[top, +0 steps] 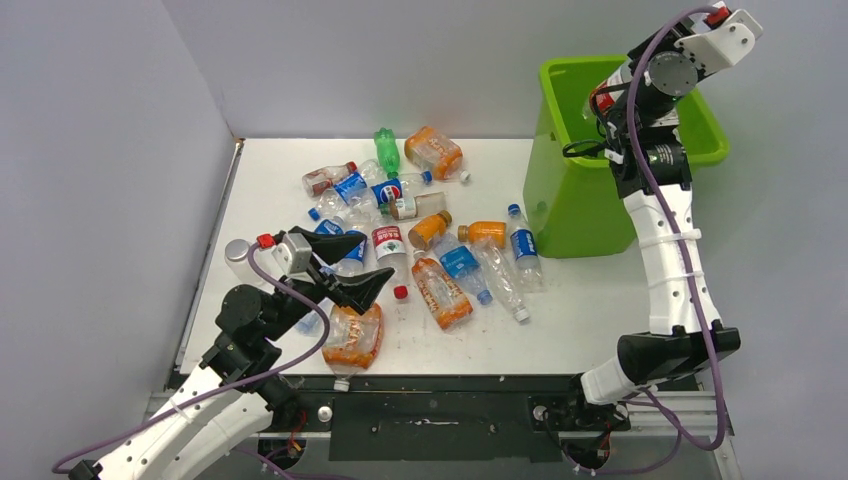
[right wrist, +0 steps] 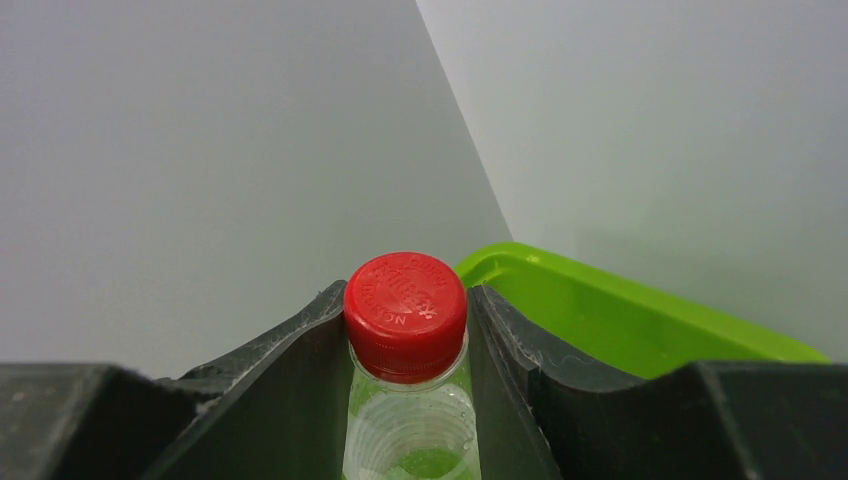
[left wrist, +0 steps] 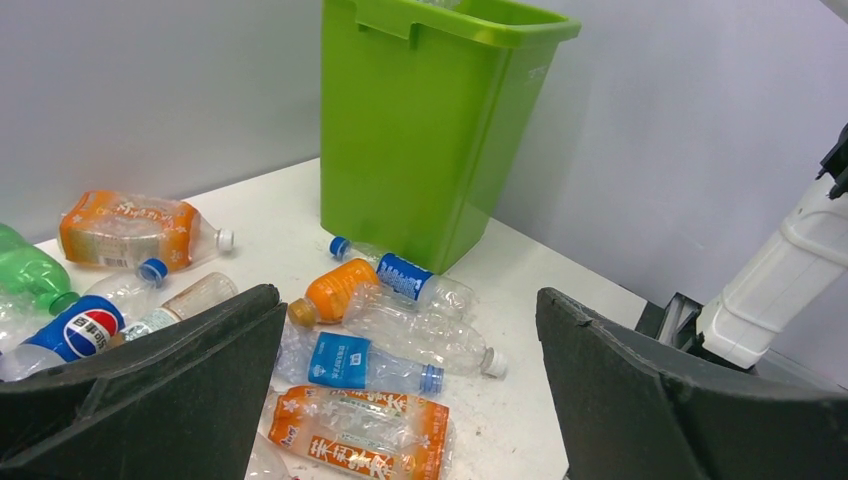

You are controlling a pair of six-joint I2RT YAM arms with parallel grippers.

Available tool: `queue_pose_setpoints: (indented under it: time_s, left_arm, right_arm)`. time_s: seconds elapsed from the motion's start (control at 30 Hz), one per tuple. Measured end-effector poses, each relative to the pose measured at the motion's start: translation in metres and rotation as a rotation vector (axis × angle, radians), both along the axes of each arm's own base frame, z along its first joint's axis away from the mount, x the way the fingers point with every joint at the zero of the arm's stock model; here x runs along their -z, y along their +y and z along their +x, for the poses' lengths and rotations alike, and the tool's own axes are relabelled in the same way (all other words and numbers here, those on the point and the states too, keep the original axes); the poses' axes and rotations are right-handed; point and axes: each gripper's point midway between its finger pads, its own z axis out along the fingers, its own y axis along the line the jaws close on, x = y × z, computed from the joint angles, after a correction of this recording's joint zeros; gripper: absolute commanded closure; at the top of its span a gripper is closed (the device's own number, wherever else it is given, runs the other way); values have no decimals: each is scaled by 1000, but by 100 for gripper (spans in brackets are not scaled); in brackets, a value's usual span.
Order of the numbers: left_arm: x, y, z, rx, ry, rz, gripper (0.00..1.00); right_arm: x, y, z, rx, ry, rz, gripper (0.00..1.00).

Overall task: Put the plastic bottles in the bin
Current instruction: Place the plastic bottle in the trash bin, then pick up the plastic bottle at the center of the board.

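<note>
Several crushed plastic bottles [top: 440, 290] with blue, red and orange labels, plus one green bottle [top: 387, 150], lie on the white table. The lime-green bin [top: 570, 200] stands at the back right and shows in the left wrist view [left wrist: 420, 130]. My right gripper [top: 603, 100] is over the bin, opening around a clear bottle with a red cap [right wrist: 405, 310]; the bin rim [right wrist: 620, 310] shows behind it. My left gripper [top: 352, 266] is open and empty above the near-left bottles, with a blue-labelled bottle [left wrist: 350, 362] and an orange-labelled one [left wrist: 360, 435] between its fingers below.
Grey walls close in the table's left and back sides. The table's dark front rail [top: 420, 385] runs between the arm bases. The right arm's white link [left wrist: 780, 280] shows at the right of the left wrist view.
</note>
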Motion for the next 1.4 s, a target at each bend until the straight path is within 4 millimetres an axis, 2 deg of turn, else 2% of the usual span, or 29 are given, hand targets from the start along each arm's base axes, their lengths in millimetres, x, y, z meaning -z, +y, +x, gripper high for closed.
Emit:
queue_pose_setpoints:
  time_s: [0.03,0.07,0.1,0.17,0.27,0.37,0.47,0.57,0.67,0.77,0.8,0.87,0.9,0.93,0.97,1.0,1.1,1.23,1.3,1.4]
  left_arm:
    - [0,0,1,-4,1,1,4]
    - [1,1,2,-12,4,3,4]
    - [2,2,3,-17,7,5,4]
    - [3,3,4,-27,12,6,4]
    - [5,4,6,-40,20,9,4]
    - [6,4,8,-46,25,12,4]
    - [9,3,9,-46,33,18,4]
    - [15,1,13,-50,50,32,4]
    - [25,0,19,-68,87,60,4]
    - [36,-1,27,-93,129,91,4]
    - [40,-1,30,-105,147,105,4]
    - [47,-1,37,-128,183,133,4]
    - [50,-3,39,-131,194,143,4]
    - [58,-3,49,-164,240,182,4]
    - [59,-3,50,-168,245,186,4]
    - [62,-2,53,-183,260,198,4]
    - [74,8,66,-269,319,234,4]
    - [89,28,80,-390,396,257,4]
    - [93,38,87,-451,429,268,4]
    - [99,52,95,-539,461,285,4]
  right_arm:
    - [5,-1,3,-8,10,9,43]
    - [9,0,7,-20,17,17,30]
    - [14,0,11,-31,26,24,23]
    - [23,1,18,-53,45,35,17]
    - [34,8,26,-101,73,39,13]
    - [34,30,29,-166,72,36,12]
    - [29,81,27,-291,67,26,12]
    - [21,147,9,-466,52,12,12]
    - [22,207,-31,-645,50,-13,12]
    - [34,252,-79,-823,57,-30,12]
    - [41,261,-93,-875,62,-33,12]
    - [63,268,-113,-941,84,-38,12]
    - [83,269,-122,-972,105,-36,12]
    - [139,273,-135,-1016,206,-47,12]
    - [142,273,-136,-1018,214,-49,13]
    - [155,275,-139,-1039,223,-40,13]
    - [223,283,-151,-1091,351,-46,13]
    - [309,282,-169,-1125,531,-61,13]
    - [340,278,-179,-1131,596,-59,13]
    - [359,271,-187,-1130,627,-43,13]
